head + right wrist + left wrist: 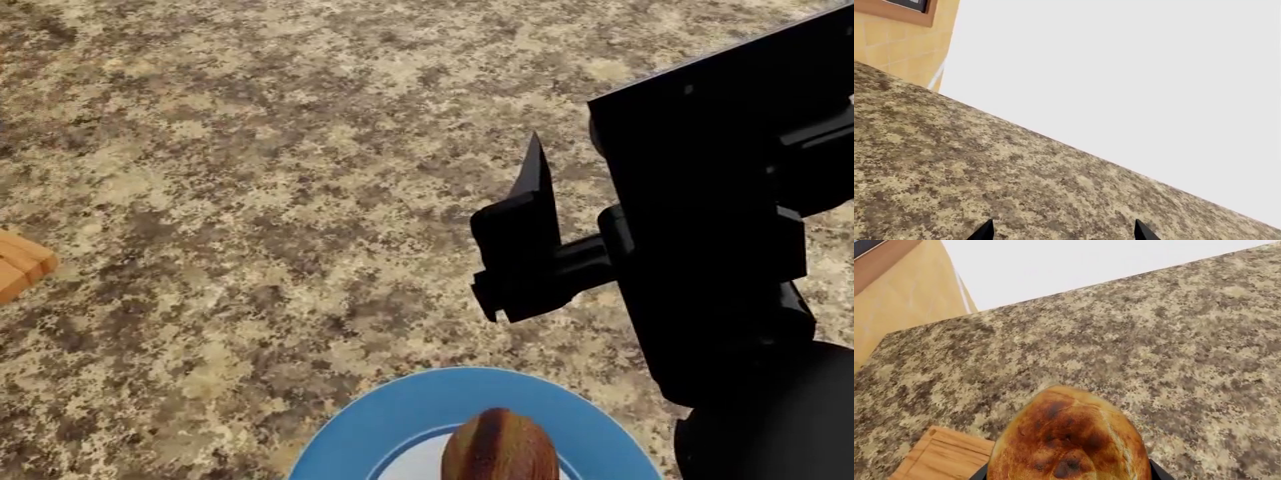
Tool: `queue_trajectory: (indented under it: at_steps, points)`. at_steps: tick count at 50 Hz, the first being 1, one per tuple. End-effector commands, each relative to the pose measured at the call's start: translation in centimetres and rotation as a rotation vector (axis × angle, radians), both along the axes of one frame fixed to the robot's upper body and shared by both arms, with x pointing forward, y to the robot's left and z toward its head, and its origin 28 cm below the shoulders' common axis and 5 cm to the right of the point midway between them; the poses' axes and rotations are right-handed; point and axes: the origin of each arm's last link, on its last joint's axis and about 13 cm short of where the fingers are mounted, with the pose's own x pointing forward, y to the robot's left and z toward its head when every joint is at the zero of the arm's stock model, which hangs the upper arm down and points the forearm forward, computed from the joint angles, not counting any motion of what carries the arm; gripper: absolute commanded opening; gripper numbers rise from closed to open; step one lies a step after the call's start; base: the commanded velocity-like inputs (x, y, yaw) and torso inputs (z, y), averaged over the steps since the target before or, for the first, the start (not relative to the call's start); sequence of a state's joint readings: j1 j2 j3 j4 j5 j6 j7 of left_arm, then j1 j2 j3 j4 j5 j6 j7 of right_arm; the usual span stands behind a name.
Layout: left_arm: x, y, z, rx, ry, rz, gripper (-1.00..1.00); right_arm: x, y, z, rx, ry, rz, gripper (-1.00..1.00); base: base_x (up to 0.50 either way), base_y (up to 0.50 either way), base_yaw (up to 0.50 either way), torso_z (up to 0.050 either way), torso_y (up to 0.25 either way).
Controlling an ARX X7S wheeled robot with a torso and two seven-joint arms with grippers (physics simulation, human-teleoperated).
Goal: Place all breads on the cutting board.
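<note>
In the left wrist view a golden-brown bun with dark toasted spots and a dimple sits between my left gripper's black jaws, whose edges show on both sides of it. It is held over the granite counter, beside a corner of the wooden cutting board. The board's corner also shows in the head view at the far left. The glossy reddish-brown roll lies on a blue plate at the near edge. My right gripper is open and empty above the counter, right of the plate; one of its fingers shows in the head view.
The speckled granite counter fills the head view. Its far edge meets a pale floor and a tan tiled wall. The right arm's black body fills the right side of the head view.
</note>
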State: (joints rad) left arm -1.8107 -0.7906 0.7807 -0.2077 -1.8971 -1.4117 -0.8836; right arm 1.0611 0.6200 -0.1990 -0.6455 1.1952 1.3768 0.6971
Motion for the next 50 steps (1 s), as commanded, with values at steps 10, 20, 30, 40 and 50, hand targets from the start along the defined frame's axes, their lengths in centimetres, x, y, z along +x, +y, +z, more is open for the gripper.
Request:
queue_trajectory:
  at_steps: [10, 20, 30, 40, 50]
  points:
    - [4.4, 3.2, -0.8, -0.036, 0.011, 0.161, -1.0, 0.6, -0.3, 0.8, 0.014, -0.003, -0.026, 1.0, 0.0, 0.0, 0.0, 0.0, 0.001]
    - [4.7, 4.3, -0.4, -0.03, 0.032, 0.216, -1.0, 0.6, -0.2, 1.1, 0.01, -0.002, -0.023, 1.0, 0.0, 0.0, 0.0, 0.0, 0.0]
    - [6.9, 5.2, -0.1, -0.024, 0.02, 0.282, -1.0, 0.8, -0.1, 0.9, 0.008, 0.005, -0.018, 1.0, 0.0, 0.0, 0.0, 0.0, 0.0]
    - [8.3, 6.5, -0.2, -0.002, 0.016, 0.367, -1.0, 0.6, -0.3, 0.7, 0.01, 0.01, -0.019, 1.0, 0.0, 0.0, 0.0, 0.0, 0.001]
    - [7.5, 8.6, 1.2, 0.001, 0.003, 0.462, -1.0, 0.6, -0.3, 0.6, 0.012, 0.012, -0.021, 1.0, 0.0, 0.0, 0.0, 0.0, 0.0]
